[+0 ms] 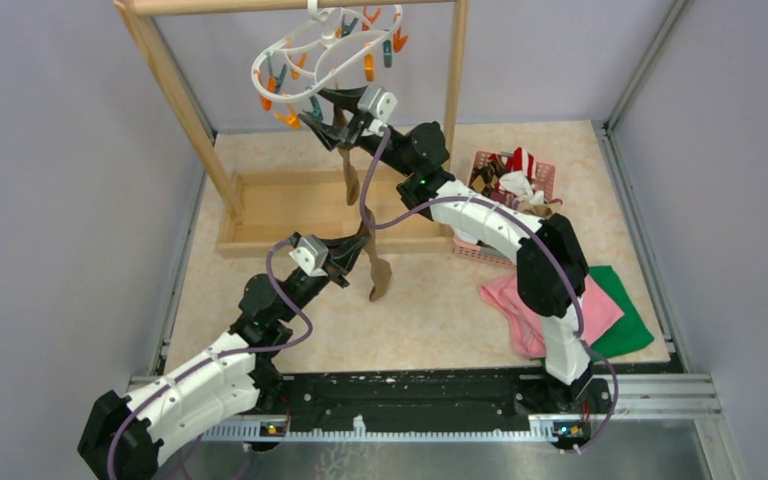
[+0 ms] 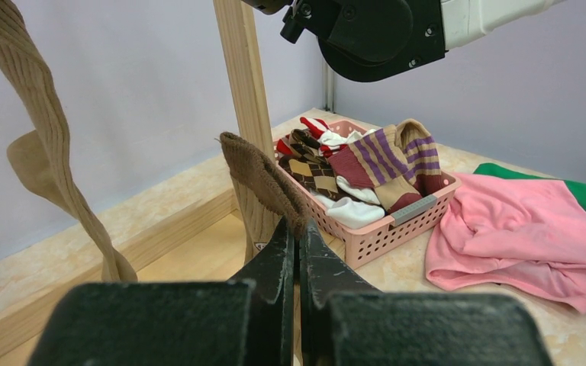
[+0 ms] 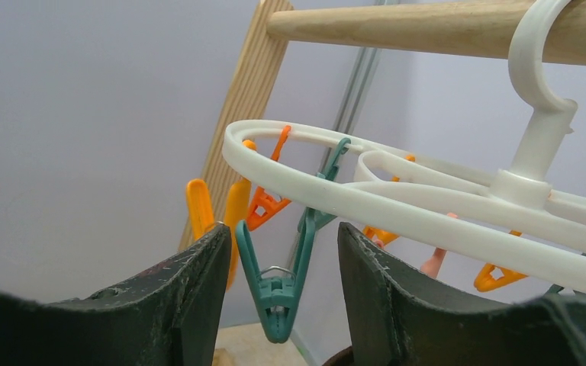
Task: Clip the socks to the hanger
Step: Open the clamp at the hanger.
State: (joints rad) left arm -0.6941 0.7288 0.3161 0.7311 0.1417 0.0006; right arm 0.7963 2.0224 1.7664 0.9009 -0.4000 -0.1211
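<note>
The white hanger [image 1: 325, 50] hangs by its hook from the wooden rack's top bar, with orange and teal clips under its ring [image 3: 397, 210]. My right gripper [image 1: 312, 112] is up at its near side and open. Its jaws stand either side of a teal clip [image 3: 278, 297] without squeezing it. A tan ribbed sock [image 1: 349, 175] dangles below that spot, its top hidden behind the gripper. Lower down, my left gripper [image 1: 355, 258] is shut on a brown sock [image 2: 263, 175], which droops over its fingertips [image 2: 282, 244]. The tan sock [image 2: 46, 145] hangs to its left.
A pink basket [image 1: 540, 170] at the back right holds several more socks, striped, argyle and white [image 2: 355, 210]. A pink cloth [image 1: 540, 310] and a green cloth [image 1: 625, 320] lie at the right front. The wooden rack [image 1: 180, 90] stands on a shallow wooden base [image 1: 290, 205].
</note>
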